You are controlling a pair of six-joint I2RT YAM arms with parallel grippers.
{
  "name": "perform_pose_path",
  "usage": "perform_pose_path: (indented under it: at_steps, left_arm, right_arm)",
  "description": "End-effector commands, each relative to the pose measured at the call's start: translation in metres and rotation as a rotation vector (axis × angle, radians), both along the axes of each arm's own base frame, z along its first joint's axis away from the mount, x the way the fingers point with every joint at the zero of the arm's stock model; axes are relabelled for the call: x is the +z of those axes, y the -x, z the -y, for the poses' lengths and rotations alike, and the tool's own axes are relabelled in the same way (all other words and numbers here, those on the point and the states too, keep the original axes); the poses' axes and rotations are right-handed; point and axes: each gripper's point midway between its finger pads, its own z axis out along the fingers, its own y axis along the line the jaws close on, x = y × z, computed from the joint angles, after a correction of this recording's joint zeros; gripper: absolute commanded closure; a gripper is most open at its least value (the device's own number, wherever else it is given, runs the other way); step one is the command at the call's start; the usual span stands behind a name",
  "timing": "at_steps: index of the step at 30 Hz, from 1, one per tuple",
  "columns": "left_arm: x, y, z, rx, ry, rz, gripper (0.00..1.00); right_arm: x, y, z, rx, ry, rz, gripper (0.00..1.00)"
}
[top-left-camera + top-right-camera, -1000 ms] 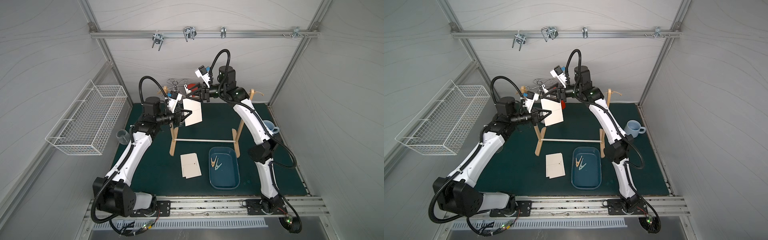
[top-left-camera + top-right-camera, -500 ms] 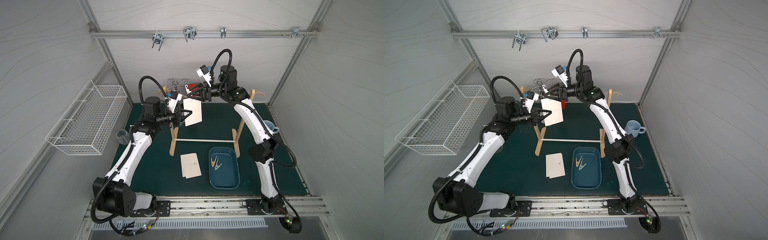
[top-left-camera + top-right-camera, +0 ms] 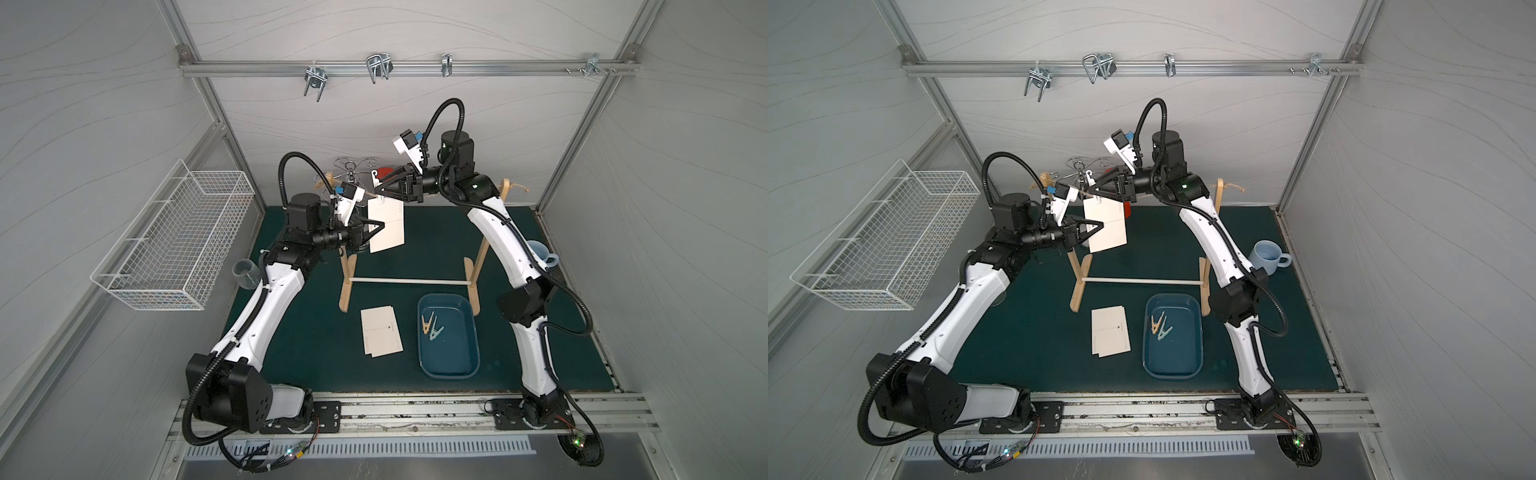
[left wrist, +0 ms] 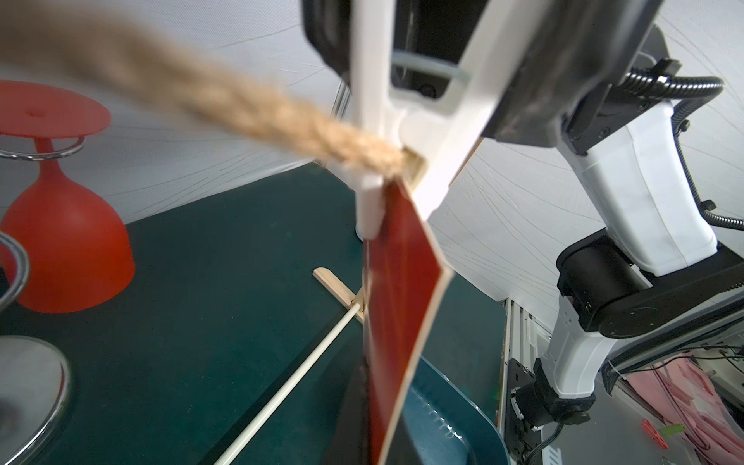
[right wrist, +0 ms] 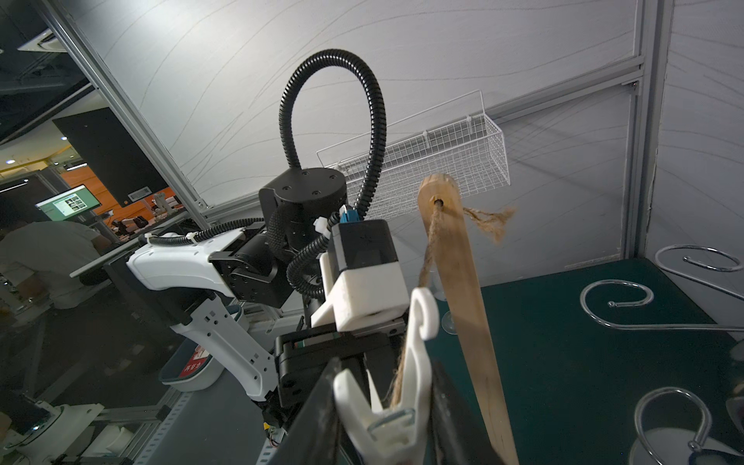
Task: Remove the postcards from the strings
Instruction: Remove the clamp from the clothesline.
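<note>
Postcard (image 3: 392, 224) hangs under jute twine (image 4: 241, 108): left gripper (image 3: 377, 227) pinches its edge, right gripper (image 3: 380, 192) squeezes the white clothespeg (image 5: 414, 362) on top.

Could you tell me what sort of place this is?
Most likely a robot test cell inside a lab: white panels on an aluminium frame wall in a green mat, the left arm and right arm are bolted to a base rail, and the right wrist view shows a monitor beyond.
</note>
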Motion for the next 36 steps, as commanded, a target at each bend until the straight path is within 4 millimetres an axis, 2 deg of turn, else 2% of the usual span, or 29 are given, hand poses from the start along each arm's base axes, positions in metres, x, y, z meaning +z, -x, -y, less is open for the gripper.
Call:
perform_pose_path:
  at_steps: [1,7,11,19,36]
  left_arm:
    - [0.024,0.000,0.002,-0.023,0.010,0.083,1.00]
    - [0.025,0.000,0.001,-0.021,0.009,0.085,1.00]
    - [0.025,0.001,0.001,-0.020,0.008,0.088,1.00]
    - [0.024,0.001,0.001,-0.019,0.008,0.081,1.00]
    - [0.021,0.005,0.000,-0.019,0.009,0.074,1.00]
  right_arm:
    - [-0.001,0.008,0.001,0.049,-0.001,-0.007,0.68]
    - [-0.001,0.009,0.001,0.053,-0.001,-0.007,0.80]
    - [-0.002,0.008,0.000,0.051,0.001,-0.009,1.00]
    - [-0.001,0.007,0.000,0.035,0.000,-0.004,1.00]
    - [0.025,-0.004,0.005,-0.135,-0.055,0.103,1.00]
